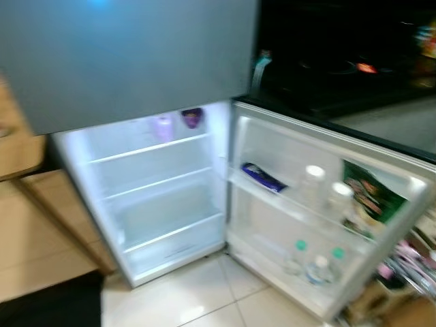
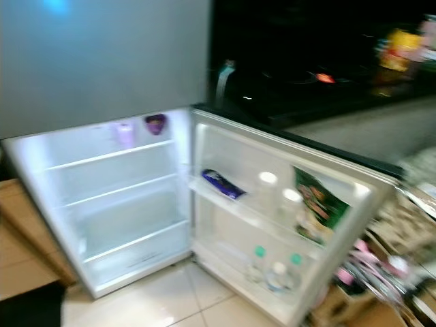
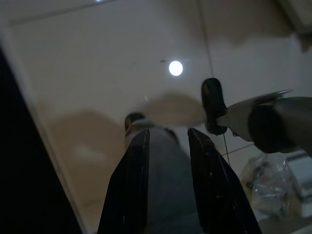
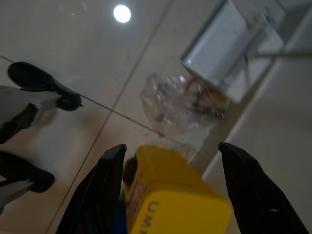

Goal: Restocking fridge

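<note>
The yellow container [image 4: 175,195] between the right end effector's [image 4: 170,187] fingers carries dark letters, "UM" and part of another, cut off at the edge. The print on the green packet [image 1: 371,197] in the fridge door [image 1: 320,204] is too blurred to read.
</note>
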Tool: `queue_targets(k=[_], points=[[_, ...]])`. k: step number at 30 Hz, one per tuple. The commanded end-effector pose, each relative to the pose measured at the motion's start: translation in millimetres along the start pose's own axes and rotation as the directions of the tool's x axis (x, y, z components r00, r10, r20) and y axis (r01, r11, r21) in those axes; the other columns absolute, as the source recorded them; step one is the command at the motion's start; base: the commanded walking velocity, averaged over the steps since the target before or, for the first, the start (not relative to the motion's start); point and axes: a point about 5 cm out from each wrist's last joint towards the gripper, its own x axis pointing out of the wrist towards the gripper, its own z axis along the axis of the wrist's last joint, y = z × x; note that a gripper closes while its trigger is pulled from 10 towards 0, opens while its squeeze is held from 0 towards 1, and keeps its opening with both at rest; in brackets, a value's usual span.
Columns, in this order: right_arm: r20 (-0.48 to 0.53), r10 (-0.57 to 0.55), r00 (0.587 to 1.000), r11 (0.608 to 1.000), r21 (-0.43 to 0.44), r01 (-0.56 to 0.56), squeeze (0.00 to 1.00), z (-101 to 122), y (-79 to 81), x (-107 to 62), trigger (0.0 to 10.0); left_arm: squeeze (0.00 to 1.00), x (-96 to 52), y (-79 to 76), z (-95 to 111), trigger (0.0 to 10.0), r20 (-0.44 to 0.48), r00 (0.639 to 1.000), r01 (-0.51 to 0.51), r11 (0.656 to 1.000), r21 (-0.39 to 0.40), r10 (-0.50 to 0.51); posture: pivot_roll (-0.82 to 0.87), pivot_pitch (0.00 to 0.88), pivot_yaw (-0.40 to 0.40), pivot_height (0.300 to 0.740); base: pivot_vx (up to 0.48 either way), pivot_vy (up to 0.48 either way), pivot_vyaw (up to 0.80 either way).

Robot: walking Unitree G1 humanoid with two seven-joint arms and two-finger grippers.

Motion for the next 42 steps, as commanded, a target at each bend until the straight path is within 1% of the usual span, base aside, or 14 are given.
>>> queue_targets(k=[1,7,11,12,15,17,18,19,20,23,26,29,42], points=[[0.016,0.023,1.000,1.000,-0.012,-0.022,0.00,7,6.8,0.2,10.0,0.00,-2.1,5.1,-3,10.0,-0.014,1.000,-0.017,1.000,0.010,0.017,-0.11,0.036,0.002,0.740,0.000,0.000,-0.76],[0.039,0.058,0.998,0.997,-0.057,-0.056,0.00,16,13.9,0.1,10.0,0.00,-2.0,5.4,-1,10.0,-0.010,1.000,-0.016,1.000,0.016,0.017,-0.10,0.016,0.000,0.740,0.000,0.000,-0.76],[0.047,0.078,0.996,0.994,-0.079,-0.074,0.00,17,17.5,0.1,10.0,0.00,-2.3,6.9,0,10.0,-0.007,1.000,-0.021,0.999,0.024,0.021,-0.10,0.009,-0.001,0.740,0.000,0.000,-0.76],[0.054,0.100,0.994,0.991,-0.095,-0.094,0.00,18,21.7,-0.1,10.0,0.00,-2.5,8.3,1,10.0,-0.003,1.000,-0.027,0.999,0.030,0.027,-0.10,0.009,-0.001,0.740,0.000,0.000,-0.76],[0.063,0.116,0.991,0.989,-0.103,-0.110,0.00,20,25.5,-0.2,10.0,0.00,-2.7,9.2,2,10.0,0.000,1.000,-0.031,0.999,0.032,0.031,-0.09,0.003,0.000,0.740,0.000,0.000,-0.76],[0.077,0.145,0.986,0.983,-0.123,-0.135,0.00,22,32.2,-0.6,10.0,0.00,-2.8,10.0,3,10.0,0.002,0.999,-0.034,0.999,0.036,0.034,-0.09,0.003,0.000,0.740,0.000,0.000,-0.73],[0.077,0.145,0.986,0.983,-0.123,-0.135,0.00,22,32.2,-0.6,10.0,0.00,-2.8,10.0,3,10.0,0.002,0.999,-0.034,0.999,0.036,0.034,-0.09,0.003,0.000,0.740,0.000,0.000,-0.70],[0.085,0.165,0.983,0.977,-0.149,-0.152,0.00,23,37.8,-1.0,10.0,0.00,-2.8,10.2,4,10.0,0.004,0.999,-0.036,0.998,0.043,0.035,-0.09,0.001,0.004,0.740,0.000,0.000,0.00],[0.088,0.171,0.981,0.976,-0.151,-0.156,0.00,23,39.6,-1.1,10.0,0.00,-2.7,10.1,4,10.0,0.005,0.999,-0.035,0.998,0.044,0.035,-0.09,0.001,0.004,0.740,0.000,0.000,0.00],[0.091,0.178,0.980,0.975,-0.148,-0.164,0.00,23,41.8,-1.2,10.0,0.00,-2.5,9.9,4,10.0,0.006,0.999,-0.035,0.998,0.046,0.034,-0.09,0.000,0.005,0.740,0.000,0.000,0.00],[0.088,0.204,0.975,0.966,-0.183,-0.185,0.00,24,49.0,-1.8,10.0,0.00,-1.8,8.3,6,10.0,0.010,1.000,-0.029,0.998,0.048,0.029,-0.09,0.002,0.004,0.740,0.000,0.000,0.00],[0.088,0.211,0.974,0.963,-0.190,-0.191,0.00,24,52.1,-2.0,10.0,0.00,-1.5,7.5,6,10.0,0.010,1.000,-0.026,0.999,0.047,0.026,-0.10,0.002,0.004,0.740,0.000,-0.162,0.00],[0.115,0.254,0.960,0.949,-0.223,-0.224,0.00,33,61.9,-3.7,10.0,0.00,-0.9,6.2,6,10.0,0.006,1.000,-0.018,0.999,0.042,0.018,-0.10,0.000,0.007,0.740,0.000,-0.429,0.00]])
